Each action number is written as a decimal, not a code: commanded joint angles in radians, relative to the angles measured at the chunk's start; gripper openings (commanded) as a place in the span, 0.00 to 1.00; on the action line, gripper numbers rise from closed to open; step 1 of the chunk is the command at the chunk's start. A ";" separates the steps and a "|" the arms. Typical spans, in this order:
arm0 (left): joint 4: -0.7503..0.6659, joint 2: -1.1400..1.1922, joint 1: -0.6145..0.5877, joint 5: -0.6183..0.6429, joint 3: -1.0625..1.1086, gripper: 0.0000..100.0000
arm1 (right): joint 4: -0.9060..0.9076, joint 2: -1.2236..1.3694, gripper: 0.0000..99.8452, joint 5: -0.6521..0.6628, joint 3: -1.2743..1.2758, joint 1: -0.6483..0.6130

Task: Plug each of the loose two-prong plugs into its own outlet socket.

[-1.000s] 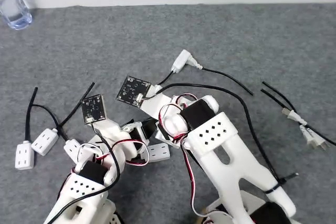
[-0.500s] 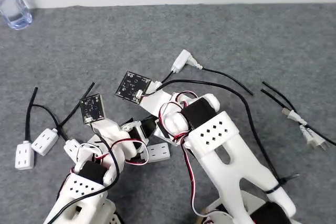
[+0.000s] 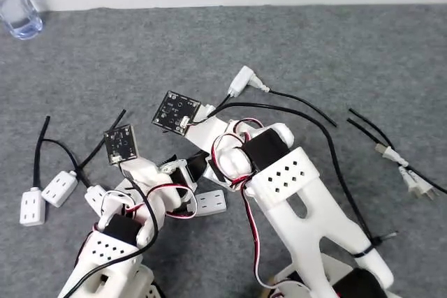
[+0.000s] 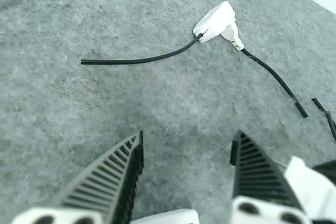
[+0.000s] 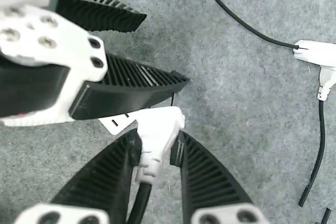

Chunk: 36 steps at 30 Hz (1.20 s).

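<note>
**A:** Held by which claw?

**B:** By right claw (image 5: pixel 156 139), pressed together on plug (image 5: pixel 159 121) across its body, with cord trailing back between the fingers. Found about mid-surface, toward the front edge, under both wrists.

**A:** And left claw (image 4: pixel 189 137)?

**B:** Partly open, pinching nothing. Set with its nearer finger just beside the plug's nose, apart from it.

**A:** Long axis of plug?

**B:** Roughly along the right claw's fingers, with prongs seemingly jutting sideways toward the left claw. Too small to settle.

**A:** Which way to a socket?

**B:** Toward the front edge: socket (image 3: pixel 209 202), flat on the surface between the two arms, much nearer than left sockets (image 3: pixel 59 188) grouped near the left edge. Judged the likely target. Probably best steadied by left claw, being free and adjacent.

**A:** Room for moving?

**B:** Tight between the two arms. Open toward the back edge as far as joined pair (image 3: pixel 241 82), already mated. Also loose plugs (image 3: pixel 391 153) near the right edge, well apart, more easily reached by right claw once freed.
</note>
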 commanded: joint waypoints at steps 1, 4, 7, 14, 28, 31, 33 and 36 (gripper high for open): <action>-0.015 0.003 0.014 -0.005 0.013 0.26 | -0.002 -0.047 0.01 -0.011 -0.091 -0.028; -0.015 0.003 0.014 -0.005 0.013 0.26 | -0.002 -0.047 0.01 -0.011 -0.091 -0.028; -0.015 0.002 0.005 -0.005 0.010 0.26 | -0.002 -0.047 0.01 -0.011 -0.091 -0.028; -0.012 0.000 -0.086 -0.005 -0.012 0.26 | -0.002 -0.047 0.01 -0.002 -0.086 0.051; -0.014 0.000 -0.184 -0.005 -0.015 0.26 | 0.093 -0.047 0.01 0.055 -0.091 0.110; -0.011 0.000 -0.273 -0.005 -0.039 0.26 | 0.102 -0.047 0.01 0.072 -0.091 0.110; -0.011 0.000 -0.318 -0.005 -0.050 0.26 | 0.111 -0.038 0.01 0.083 -0.087 0.110; -0.011 0.000 -0.308 -0.005 -0.045 0.26 | 0.105 -0.038 0.01 0.091 -0.043 0.148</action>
